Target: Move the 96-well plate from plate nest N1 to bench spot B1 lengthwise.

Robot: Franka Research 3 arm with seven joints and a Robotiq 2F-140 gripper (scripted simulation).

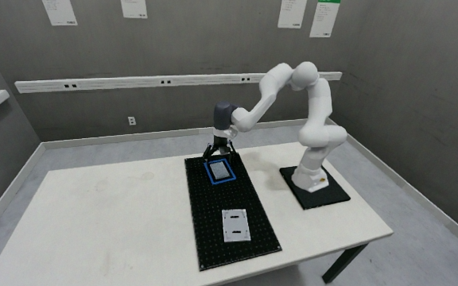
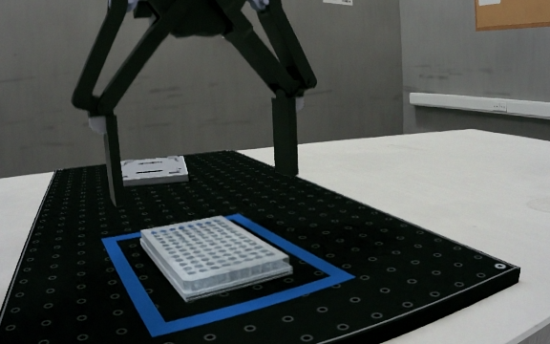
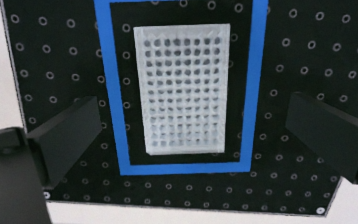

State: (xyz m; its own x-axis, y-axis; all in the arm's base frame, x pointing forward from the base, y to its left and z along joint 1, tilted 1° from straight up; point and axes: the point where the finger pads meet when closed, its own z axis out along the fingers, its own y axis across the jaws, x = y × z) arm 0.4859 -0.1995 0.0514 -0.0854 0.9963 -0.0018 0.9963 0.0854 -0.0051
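The clear 96-well plate [image 1: 219, 170] lies flat inside the blue taped outline [image 1: 213, 179] of spot B1, at the far end of the black perforated board [image 1: 229, 206]. Its long side runs along the outline's long side, with a margin of board all round, as the wrist view shows for plate [image 3: 182, 87] and tape [image 3: 111, 100]. My gripper [image 1: 219, 152] is open wide and empty. It hangs above the plate, touching nothing. In the exterior view the fingers [image 2: 200, 186] stand well apart and higher than the plate [image 2: 213, 255]. The wrist view shows both fingers outside the tape.
The white plate nest N1 [image 1: 235, 225] sits empty at the near end of the board and also shows in the exterior view [image 2: 153, 170]. My arm's base [image 1: 314, 187] stands on a black mat to the right of the board.
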